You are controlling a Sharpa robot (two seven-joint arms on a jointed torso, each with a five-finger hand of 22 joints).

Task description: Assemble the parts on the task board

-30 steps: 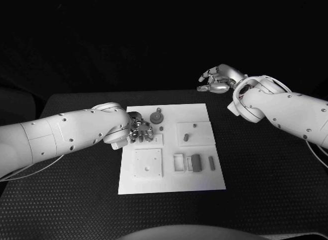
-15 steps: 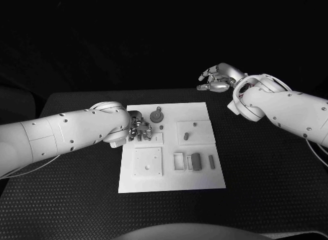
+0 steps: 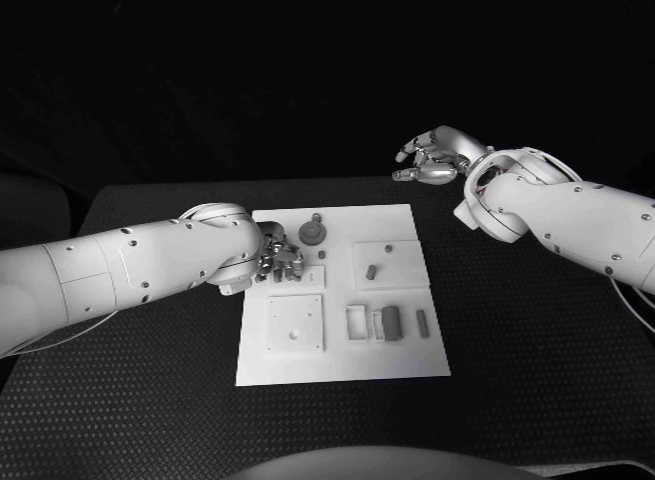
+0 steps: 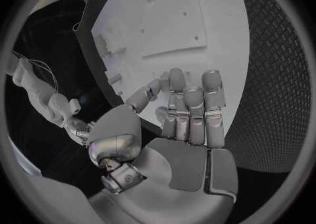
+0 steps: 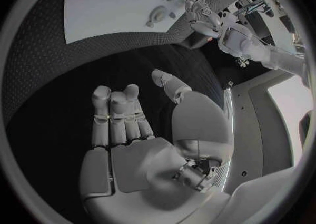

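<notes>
- I see the black table with the white task board lying in its middle.
- My left hand sits over the board's far left part. Its fingers are bunched together and point down at the board; I cannot tell whether they have hold of anything.
- My right hand hangs off the board, above the table's far right edge, fingers curled in with nothing in them.
- The board carries raised square plates: one near left, one far right with a small grey part standing in it.
- A round grey part lies at the board's far edge, just right of my left hand.
- Near right, a small open tray sits beside two grey bars.
</notes>
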